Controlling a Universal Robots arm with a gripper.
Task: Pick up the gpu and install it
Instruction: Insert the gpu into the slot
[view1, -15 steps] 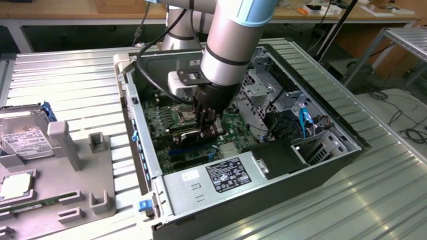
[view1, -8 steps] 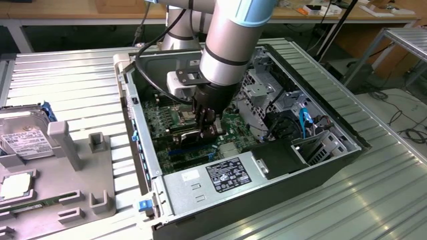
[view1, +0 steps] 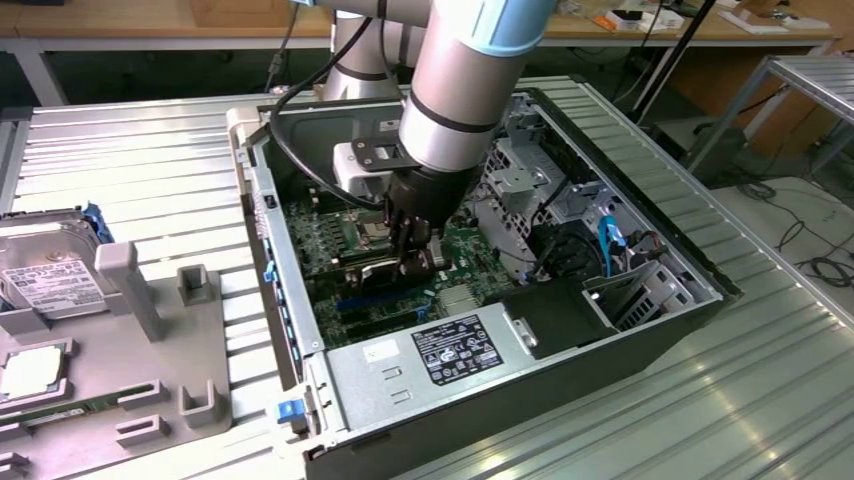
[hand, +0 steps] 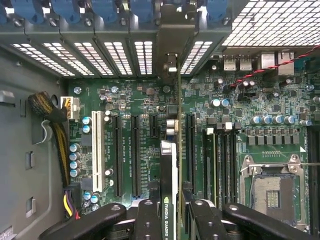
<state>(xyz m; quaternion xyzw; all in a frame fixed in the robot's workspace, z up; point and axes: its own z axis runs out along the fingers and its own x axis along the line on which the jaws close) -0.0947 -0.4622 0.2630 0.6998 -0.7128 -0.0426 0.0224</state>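
The gpu (hand: 169, 170) stands on its edge between my fingers (hand: 148, 220), above the green motherboard (hand: 240, 110), with its metal bracket up at the rear slot openings of the computer case (view1: 627, 340). My claw (view1: 416, 258) is clenched on the card, low inside the open case.
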